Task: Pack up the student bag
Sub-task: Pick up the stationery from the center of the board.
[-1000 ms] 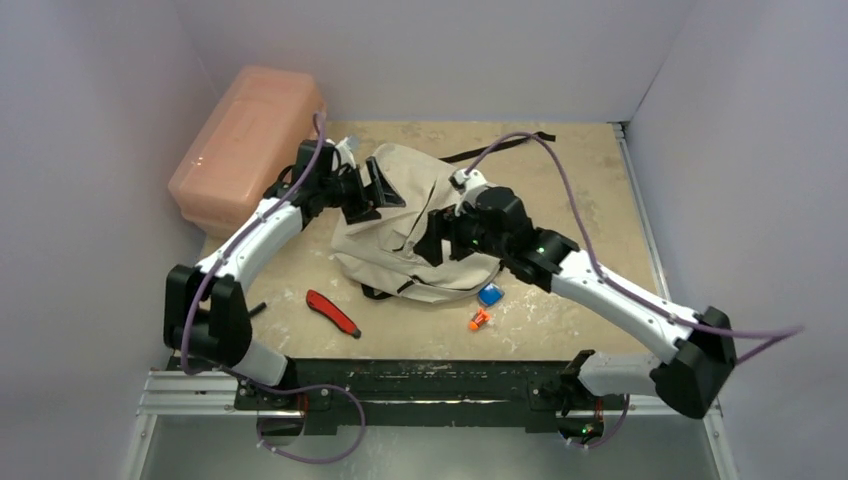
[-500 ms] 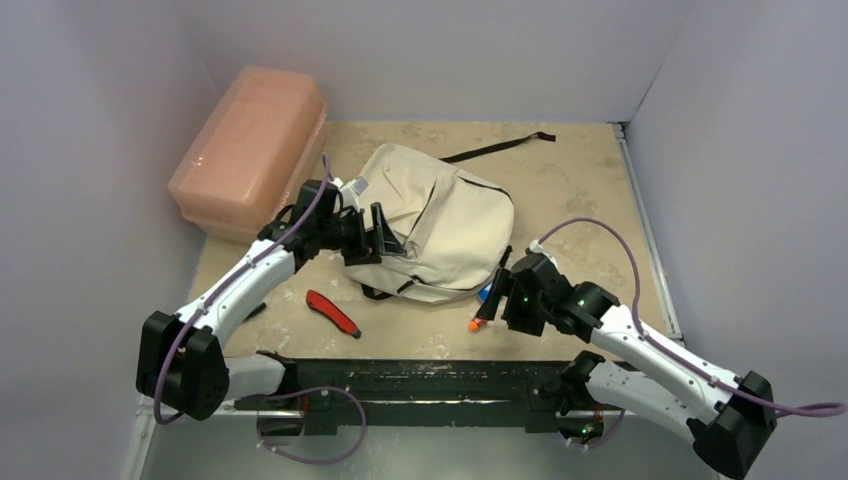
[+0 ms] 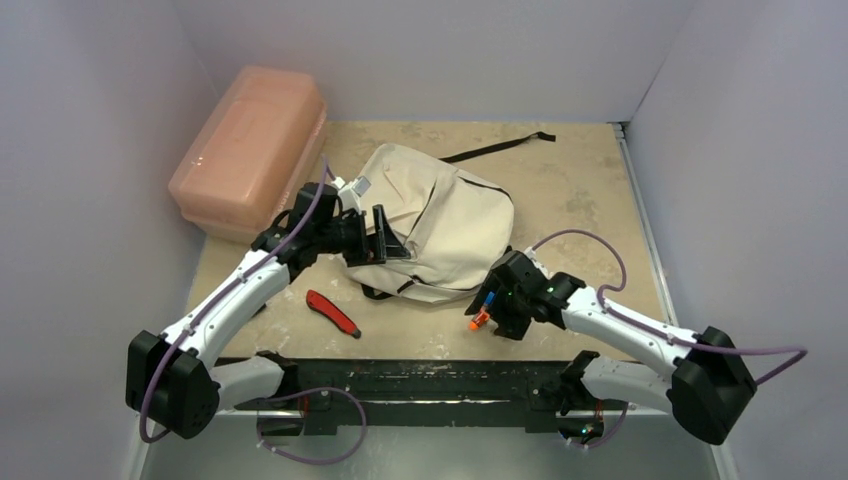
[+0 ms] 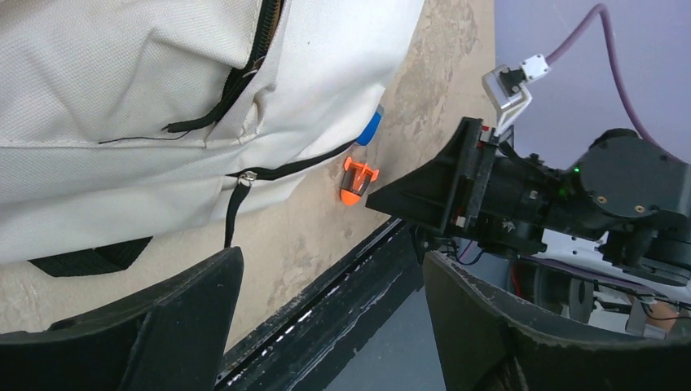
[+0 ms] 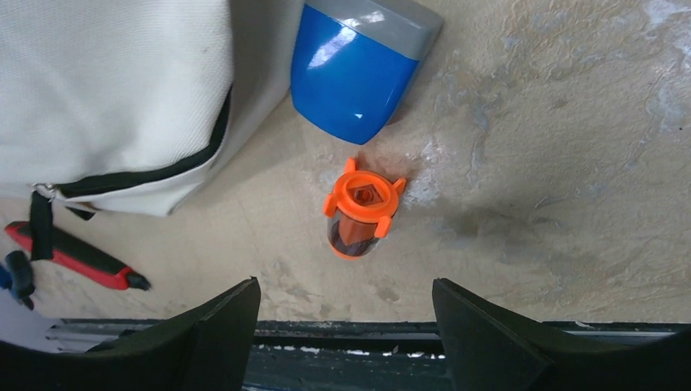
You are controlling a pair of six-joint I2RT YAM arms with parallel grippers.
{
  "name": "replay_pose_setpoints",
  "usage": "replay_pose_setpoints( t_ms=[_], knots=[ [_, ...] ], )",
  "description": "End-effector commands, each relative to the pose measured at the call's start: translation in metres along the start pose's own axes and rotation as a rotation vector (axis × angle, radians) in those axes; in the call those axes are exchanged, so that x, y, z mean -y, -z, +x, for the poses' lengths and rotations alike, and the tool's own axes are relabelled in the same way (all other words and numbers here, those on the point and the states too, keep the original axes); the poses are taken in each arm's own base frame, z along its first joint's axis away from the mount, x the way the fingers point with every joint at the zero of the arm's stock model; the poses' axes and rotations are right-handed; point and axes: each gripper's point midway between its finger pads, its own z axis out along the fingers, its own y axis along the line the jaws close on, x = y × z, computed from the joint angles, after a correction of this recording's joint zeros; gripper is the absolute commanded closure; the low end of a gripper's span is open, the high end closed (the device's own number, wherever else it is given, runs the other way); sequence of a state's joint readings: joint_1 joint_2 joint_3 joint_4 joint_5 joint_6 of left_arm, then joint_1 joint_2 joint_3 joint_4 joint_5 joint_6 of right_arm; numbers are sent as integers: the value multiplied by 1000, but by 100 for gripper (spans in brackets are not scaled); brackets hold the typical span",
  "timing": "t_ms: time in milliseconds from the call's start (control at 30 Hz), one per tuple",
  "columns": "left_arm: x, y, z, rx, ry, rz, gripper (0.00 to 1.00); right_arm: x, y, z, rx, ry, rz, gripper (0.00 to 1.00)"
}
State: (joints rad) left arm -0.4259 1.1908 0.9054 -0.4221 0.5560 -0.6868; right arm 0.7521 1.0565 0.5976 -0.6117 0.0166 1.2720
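The beige student bag (image 3: pixel 440 225) lies on the table, also in the left wrist view (image 4: pixel 122 106) and the right wrist view (image 5: pixel 106 90). My left gripper (image 3: pixel 385 240) is open and empty at the bag's left edge. My right gripper (image 3: pixel 490 305) is open and empty, hovering over a small orange sharpener (image 5: pixel 360 208) near the table's front edge. A blue eraser (image 5: pixel 354 69) lies just beyond it, against the bag. The sharpener (image 4: pixel 356 180) and eraser (image 4: pixel 369 129) also show in the left wrist view. A red utility knife (image 3: pixel 332 312) lies at the front left.
A rigid pink plastic box (image 3: pixel 250 145) stands at the back left. A black strap (image 3: pixel 500 148) trails from the bag toward the back. The black base rail (image 3: pixel 420 375) runs along the table's front edge. Walls close in on the left, back and right.
My right arm has pulled back from over the bag to the front and now hovers over the orange sharpener. My left gripper moved toward the front along the bag's left edge.
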Motion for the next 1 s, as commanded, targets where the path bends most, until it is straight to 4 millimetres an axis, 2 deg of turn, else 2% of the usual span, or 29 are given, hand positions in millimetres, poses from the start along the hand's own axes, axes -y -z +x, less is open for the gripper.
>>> replay_pose_setpoints(
  t_ms=[0, 167, 333, 567, 633, 667, 767, 867, 967],
  knots=[
    [8, 12, -4, 35, -49, 6, 20, -6, -15, -3, 19, -57, 17, 19],
    [5, 14, 0, 33, -55, 0, 20, 2, -24, -3, 35, -81, 61, 21],
    [6, 13, 1, 34, -53, 9, 20, 4, -30, -8, 67, -112, 60, 39],
    [10, 17, 1, 31, -66, 17, 20, 6, -37, -14, 100, -104, 95, 42],
    [10, 17, 0, 32, -70, 16, 20, 9, -40, -13, 102, -106, 107, 48],
    [10, 17, 0, 32, -72, 16, 20, 10, -41, -13, 102, -108, 106, 54],
    [10, 18, 0, 32, -73, 13, 20, 12, -40, -12, 102, -102, 109, 61],
    [9, 18, -3, 38, -86, -2, 20, 17, -33, -15, 124, -79, 118, 66],
    [14, 23, -13, 33, -76, 23, 20, 15, -21, -20, 145, -4, 90, 80]
  ],
)
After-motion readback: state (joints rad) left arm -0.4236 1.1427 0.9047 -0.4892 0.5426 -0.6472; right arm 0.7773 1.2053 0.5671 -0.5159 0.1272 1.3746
